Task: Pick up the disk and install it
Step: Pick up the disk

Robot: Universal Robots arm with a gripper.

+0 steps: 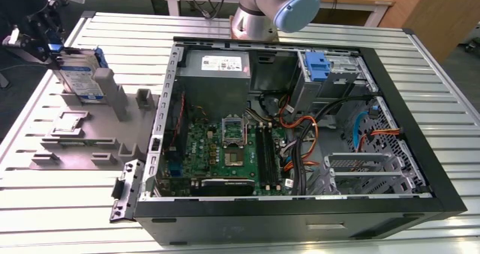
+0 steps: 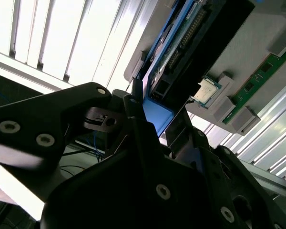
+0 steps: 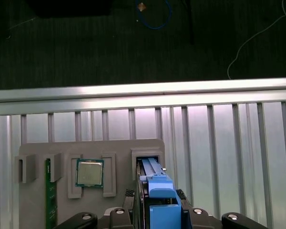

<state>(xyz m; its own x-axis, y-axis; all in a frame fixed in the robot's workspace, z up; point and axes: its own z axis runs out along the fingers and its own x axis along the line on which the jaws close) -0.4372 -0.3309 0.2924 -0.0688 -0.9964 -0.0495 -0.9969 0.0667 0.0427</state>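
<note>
We found the tool (image 1: 51, 51) astride the disk (image 1: 81, 80), which stood upright in its grey holder (image 1: 75, 136) at the edge of the desk (image 1: 30, 209). We could not tell whether the tool had closed. Pickup step; we judged that lifting would need a straight pull.

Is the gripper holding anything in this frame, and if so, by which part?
The gripper is closed on the disk, gripping the blue carrier frame at its upper end. The disk stands on edge in the grey fixture.
</note>
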